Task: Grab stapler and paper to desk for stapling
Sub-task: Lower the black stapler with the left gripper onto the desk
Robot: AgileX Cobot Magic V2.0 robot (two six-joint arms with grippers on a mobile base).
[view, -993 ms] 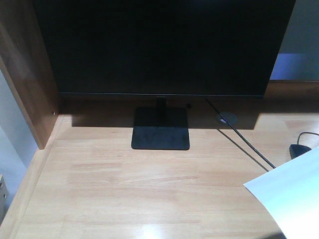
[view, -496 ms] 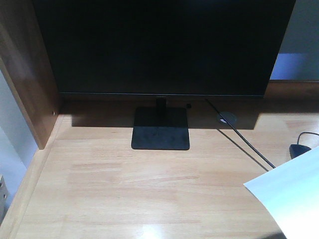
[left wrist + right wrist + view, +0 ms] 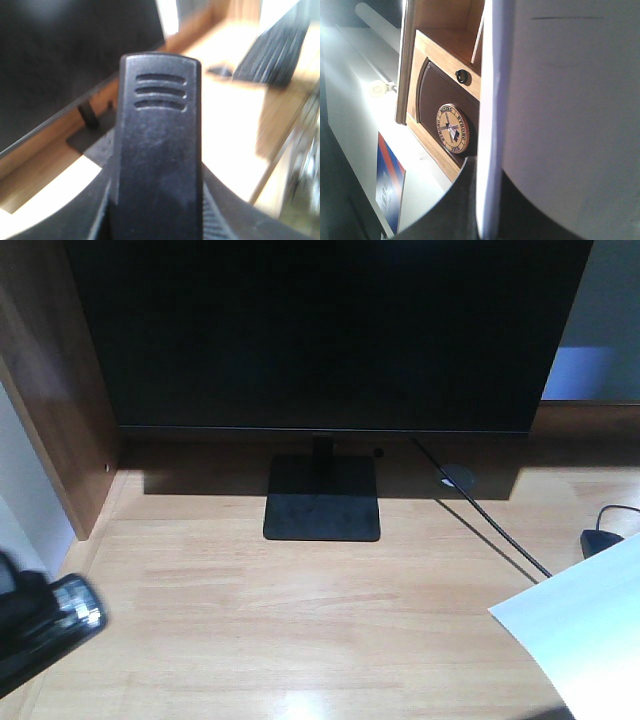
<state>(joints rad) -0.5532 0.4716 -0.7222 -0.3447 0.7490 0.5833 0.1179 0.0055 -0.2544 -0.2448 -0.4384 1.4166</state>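
The black stapler (image 3: pixel 157 150) fills the middle of the left wrist view, ribbed end up, and my left gripper (image 3: pixel 157 217) is shut on it. In the front view the stapler (image 3: pixel 55 625) pokes in at the lower left, silver end showing, above the light wooden desk (image 3: pixel 300 620). The white paper (image 3: pixel 590 640) hangs over the desk's lower right corner. In the right wrist view the paper (image 3: pixel 490 100) stands edge-on, and my right gripper (image 3: pixel 487 210) is shut on it.
A black monitor (image 3: pixel 320 330) on a flat stand (image 3: pixel 322 498) occupies the back of the desk, with a cable (image 3: pixel 490 530) running right toward a black mouse (image 3: pixel 602 540). A wooden side panel (image 3: pixel 50 390) bounds the left. A keyboard (image 3: pixel 272 50) lies farther right.
The stapler in my left gripper has come into the front view at the lower left. The paper at the lower right has not moved.
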